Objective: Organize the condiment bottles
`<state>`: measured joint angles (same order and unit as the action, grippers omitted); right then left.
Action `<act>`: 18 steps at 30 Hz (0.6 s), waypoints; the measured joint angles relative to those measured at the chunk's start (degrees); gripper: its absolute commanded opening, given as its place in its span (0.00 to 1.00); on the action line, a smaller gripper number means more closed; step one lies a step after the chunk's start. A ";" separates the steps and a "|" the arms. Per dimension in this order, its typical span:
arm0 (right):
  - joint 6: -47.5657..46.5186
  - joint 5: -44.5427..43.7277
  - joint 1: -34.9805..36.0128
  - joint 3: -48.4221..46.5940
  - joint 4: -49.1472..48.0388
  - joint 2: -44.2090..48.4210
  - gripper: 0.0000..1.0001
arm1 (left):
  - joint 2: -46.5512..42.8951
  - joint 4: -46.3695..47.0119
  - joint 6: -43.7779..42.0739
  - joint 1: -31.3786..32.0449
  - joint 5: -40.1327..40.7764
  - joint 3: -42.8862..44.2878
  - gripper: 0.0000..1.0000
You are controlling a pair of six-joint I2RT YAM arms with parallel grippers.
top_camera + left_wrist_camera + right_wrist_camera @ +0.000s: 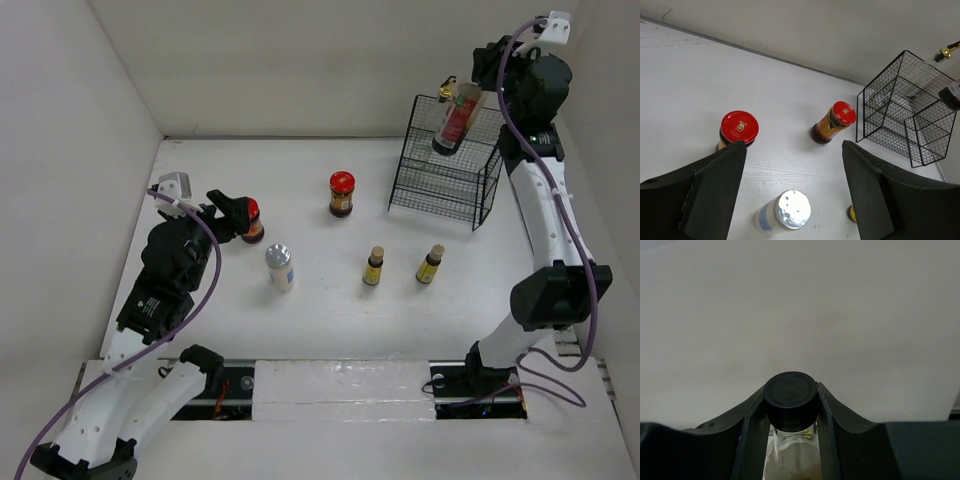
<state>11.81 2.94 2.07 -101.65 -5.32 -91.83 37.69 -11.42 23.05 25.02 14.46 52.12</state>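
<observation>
My left gripper point(232, 213) point(794, 146) is open and empty, high over the table. A red-capped dark jar point(254, 222) point(739, 128) stands just past its left fingertip. The white shaker point(280, 267) point(785, 212) stands under the gap between the fingers. A second red-capped jar point(342, 193) point(835, 121) stands farther off. Two small yellow bottles point(374, 266) point(431, 264) stand mid-table. My right gripper point(476, 92) point(790, 405) is shut on a black-capped, red-labelled bottle point(455, 120) point(790, 392), held tilted above the black wire basket point(445, 165). A clear gold-spouted bottle point(447, 88) point(949, 51) shows at the basket's back.
The wire basket point(900, 110) stands at the back right, near the rear wall. White walls close in the table on the left, back and right. The arm bases sit at the near edge.
</observation>
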 measured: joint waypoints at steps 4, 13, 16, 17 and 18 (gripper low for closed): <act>0.26 -0.81 -3.96 -5.31 3.74 -5.70 0.02 | 0.11 0.00 0.00 0.00 -0.55 0.00 0.73; -0.61 -4.22 -7.96 -22.73 7.91 -20.00 0.01 | 0.98 0.02 0.00 0.00 -0.94 0.00 0.73; -0.68 -5.55 -8.00 -26.58 8.39 -22.93 0.01 | 1.62 0.04 0.00 0.00 -0.96 0.00 0.73; -0.66 -6.01 -8.00 -27.58 8.39 -23.71 0.01 | 1.68 0.04 -0.02 0.00 -0.96 0.00 0.73; -0.63 -6.23 -8.00 -28.13 8.48 -24.09 0.01 | 1.95 0.02 -0.02 0.00 -0.96 0.00 0.73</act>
<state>11.18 -3.29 -5.93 -129.78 3.16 -115.92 39.64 -11.40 23.03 25.02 13.50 52.12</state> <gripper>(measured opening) 0.428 0.730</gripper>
